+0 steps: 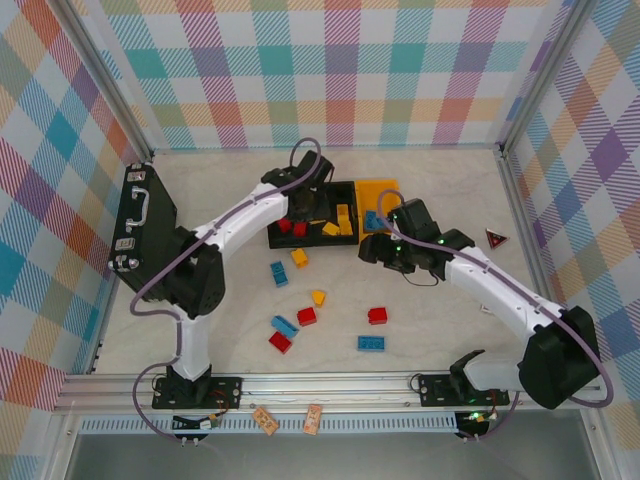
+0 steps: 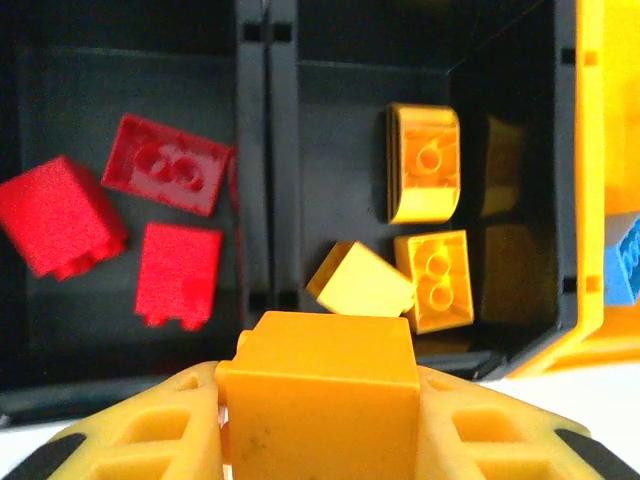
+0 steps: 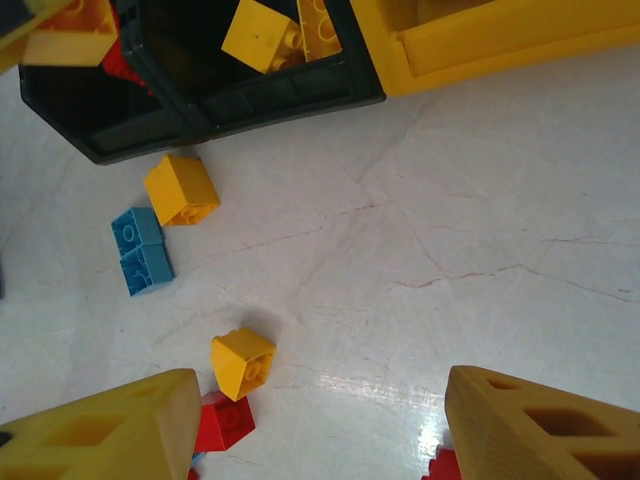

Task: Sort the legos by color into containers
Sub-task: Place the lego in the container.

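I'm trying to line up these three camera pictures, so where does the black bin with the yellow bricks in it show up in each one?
Top external: the black bin with yellow bricks lies mid-table, toward the back.
Left wrist: it takes the upper right.
Right wrist: it sits at the top edge, left of centre.
Shared landmark: the orange-yellow bin joined to its side.

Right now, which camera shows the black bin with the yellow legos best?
Left wrist: the middle black bin sits close, its yellow legos countable. Top external shows it small; right wrist catches just a corner.
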Tool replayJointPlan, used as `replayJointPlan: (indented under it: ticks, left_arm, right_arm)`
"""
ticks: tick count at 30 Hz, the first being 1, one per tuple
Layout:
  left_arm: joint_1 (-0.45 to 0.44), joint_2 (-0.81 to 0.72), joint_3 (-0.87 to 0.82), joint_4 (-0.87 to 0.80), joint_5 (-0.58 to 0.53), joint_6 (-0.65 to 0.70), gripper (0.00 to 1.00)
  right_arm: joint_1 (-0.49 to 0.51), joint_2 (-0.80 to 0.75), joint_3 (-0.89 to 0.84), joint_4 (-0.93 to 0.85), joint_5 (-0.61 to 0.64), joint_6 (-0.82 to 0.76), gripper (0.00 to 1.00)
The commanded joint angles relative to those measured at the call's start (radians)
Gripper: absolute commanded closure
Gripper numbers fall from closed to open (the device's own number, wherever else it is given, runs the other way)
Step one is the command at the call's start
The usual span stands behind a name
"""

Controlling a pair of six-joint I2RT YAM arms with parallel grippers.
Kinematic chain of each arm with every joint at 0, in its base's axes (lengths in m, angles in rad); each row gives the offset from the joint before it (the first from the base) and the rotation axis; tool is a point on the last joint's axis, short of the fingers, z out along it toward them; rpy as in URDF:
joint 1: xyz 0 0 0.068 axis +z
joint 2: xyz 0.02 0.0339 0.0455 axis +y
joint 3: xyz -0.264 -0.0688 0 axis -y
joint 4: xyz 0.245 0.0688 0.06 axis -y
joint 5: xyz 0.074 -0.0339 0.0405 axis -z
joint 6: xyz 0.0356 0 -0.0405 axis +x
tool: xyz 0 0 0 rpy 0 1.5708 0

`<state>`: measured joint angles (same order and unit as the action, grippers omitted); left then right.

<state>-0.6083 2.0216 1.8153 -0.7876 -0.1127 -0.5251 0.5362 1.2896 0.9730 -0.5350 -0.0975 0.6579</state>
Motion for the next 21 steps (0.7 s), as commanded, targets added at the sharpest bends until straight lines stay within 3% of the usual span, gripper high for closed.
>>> replayJointPlan:
  ticks: [1,11,21]
  left_arm:
    - [-0.005,0.089,0.126,-0.084,0.006,0.053,0.71]
    - [-0.004,0.292,0.404,-0.177,0.008,0.084,0.68]
    - [-0.006,0.323,0.429,-0.171,0.012,0.085,0.52]
  right_arm:
    - [-0.007,0.012,0.032,0.015,-0.022,-0.021,0.34]
    - [-0.031,0.002,0.009,0.009,-0.028,-0.021,0.34]
    - [-0.039,-0.001,-0.004,0.011,-0.031,-0.015,0.34]
